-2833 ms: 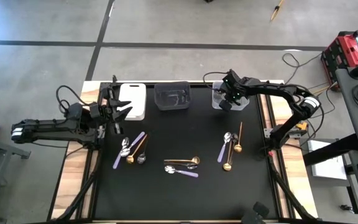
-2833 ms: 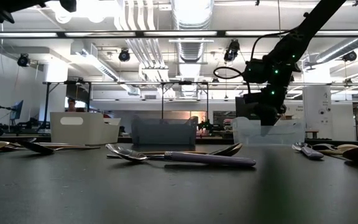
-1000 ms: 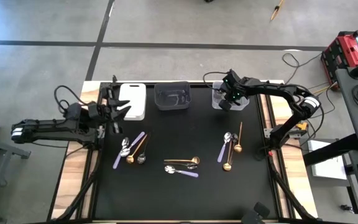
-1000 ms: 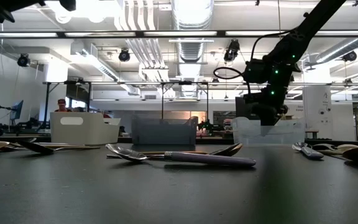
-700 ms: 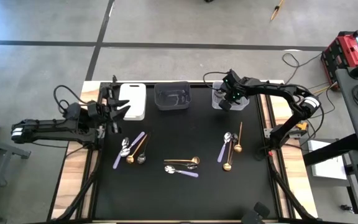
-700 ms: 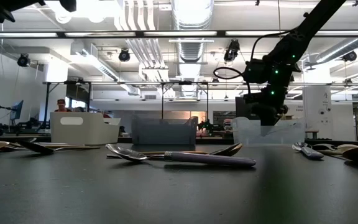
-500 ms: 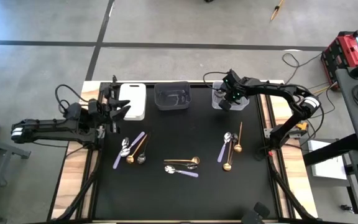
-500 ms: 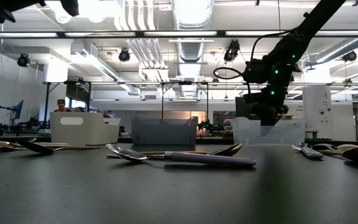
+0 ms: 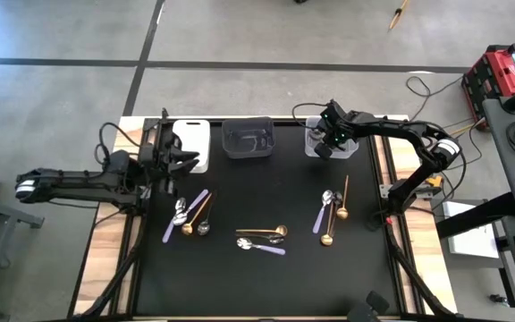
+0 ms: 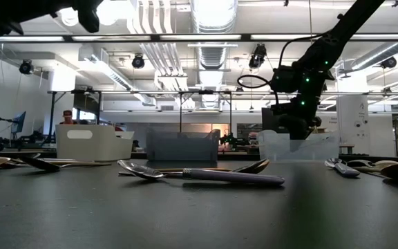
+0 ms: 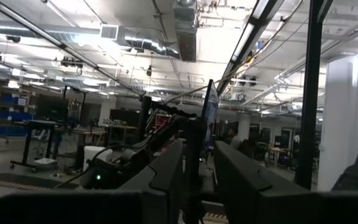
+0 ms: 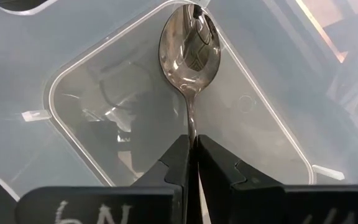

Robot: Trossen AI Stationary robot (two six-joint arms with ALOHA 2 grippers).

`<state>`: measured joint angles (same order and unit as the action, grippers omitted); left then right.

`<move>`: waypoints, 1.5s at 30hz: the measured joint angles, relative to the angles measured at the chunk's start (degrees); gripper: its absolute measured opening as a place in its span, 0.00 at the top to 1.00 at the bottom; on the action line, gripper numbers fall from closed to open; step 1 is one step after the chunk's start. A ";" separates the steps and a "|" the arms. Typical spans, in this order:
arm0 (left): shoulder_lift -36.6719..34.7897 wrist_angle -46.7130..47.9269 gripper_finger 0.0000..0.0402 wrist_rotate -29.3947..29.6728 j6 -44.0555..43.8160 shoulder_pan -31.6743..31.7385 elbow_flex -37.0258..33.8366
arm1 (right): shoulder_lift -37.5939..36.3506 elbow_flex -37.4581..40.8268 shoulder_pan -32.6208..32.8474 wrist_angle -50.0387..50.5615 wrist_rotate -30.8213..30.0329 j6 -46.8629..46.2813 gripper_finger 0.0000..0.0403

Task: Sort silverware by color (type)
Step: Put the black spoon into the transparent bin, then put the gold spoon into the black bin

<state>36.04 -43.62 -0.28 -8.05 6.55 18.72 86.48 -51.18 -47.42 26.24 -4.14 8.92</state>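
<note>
Spoon over the clear bin
The right gripper (image 12: 192, 149) pinches a silver spoon (image 12: 190, 46) by its handle, bowl hanging inside the clear bin (image 12: 92, 93).

The only writing that shows is pale handwritten marks on both black fingers of the right gripper, roughly "6N" on the left one and partial marks on the other, and the reading is uncertain. No label, brand, number or sign can be read anywhere else.
</note>
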 joint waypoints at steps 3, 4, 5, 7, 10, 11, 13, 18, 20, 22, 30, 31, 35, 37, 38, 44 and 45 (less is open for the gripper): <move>0.57 -0.45 0.81 0.01 0.00 0.00 0.02 | 0.00 0.00 0.00 -0.01 0.00 0.01 0.90; 0.83 -0.44 0.81 0.01 -0.04 0.00 0.01 | 0.00 0.00 0.00 0.00 0.00 0.00 0.88; 1.13 -0.41 0.81 0.01 -0.29 0.00 0.00 | 0.00 0.00 0.00 -0.01 0.00 -0.06 0.87; 1.74 -0.44 0.81 0.01 -1.09 0.00 0.01 | 0.00 0.00 0.00 -0.02 -0.18 -0.36 0.87; 2.70 -0.46 0.81 0.01 -2.74 0.00 0.00 | -0.10 0.00 0.00 0.00 -0.40 -0.42 0.87; 3.06 -0.46 0.81 0.01 -3.55 0.00 0.00 | -0.37 0.00 0.00 0.00 -0.40 -0.69 0.87; 3.87 -0.48 0.81 0.19 -5.79 0.02 0.00 | -1.25 -0.02 0.02 0.02 -0.41 -1.44 0.87; 7.17 0.28 0.81 0.29 -12.23 0.01 0.00 | -5.41 -0.42 0.66 -0.02 -0.44 -3.25 0.87; 9.10 1.27 0.81 0.29 -15.09 -0.24 0.01 | -7.84 -0.48 1.36 0.02 -0.42 -3.72 0.87; 11.30 1.56 0.81 0.37 -17.38 -0.97 0.00 | -10.50 -0.50 2.56 -0.03 -0.42 -4.55 0.87; 18.59 2.67 0.81 1.35 -26.11 -7.55 1.73 | -21.98 -0.50 12.25 -1.45 -0.37 -6.90 0.87; 19.47 4.05 0.81 1.71 -27.23 -8.55 2.52 | -23.15 -0.50 13.82 -2.08 -0.37 -6.92 0.87; 22.48 16.53 0.81 2.79 -30.67 -12.24 7.44 | -27.15 -0.50 19.43 -4.34 -0.39 -7.03 0.87; 23.65 26.90 0.81 2.76 -32.40 -13.72 11.00 | -28.64 -0.50 21.83 -5.07 -0.39 -7.57 0.87; 24.25 33.42 0.81 2.79 -33.35 -14.30 12.98 | -29.25 -0.50 22.96 -5.30 -0.38 -7.80 0.87; 29.36 65.66 0.81 7.82 -39.77 -17.37 23.54 | -30.18 -0.52 27.97 -5.53 -0.44 -8.56 0.87; 30.30 69.86 0.81 8.32 -40.71 -17.63 24.81 | -30.02 -0.52 28.64 -5.54 -0.44 -8.91 0.87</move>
<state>66.34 26.24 8.03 -48.76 -11.09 43.53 56.46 -51.70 -18.78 20.70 -4.58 0.01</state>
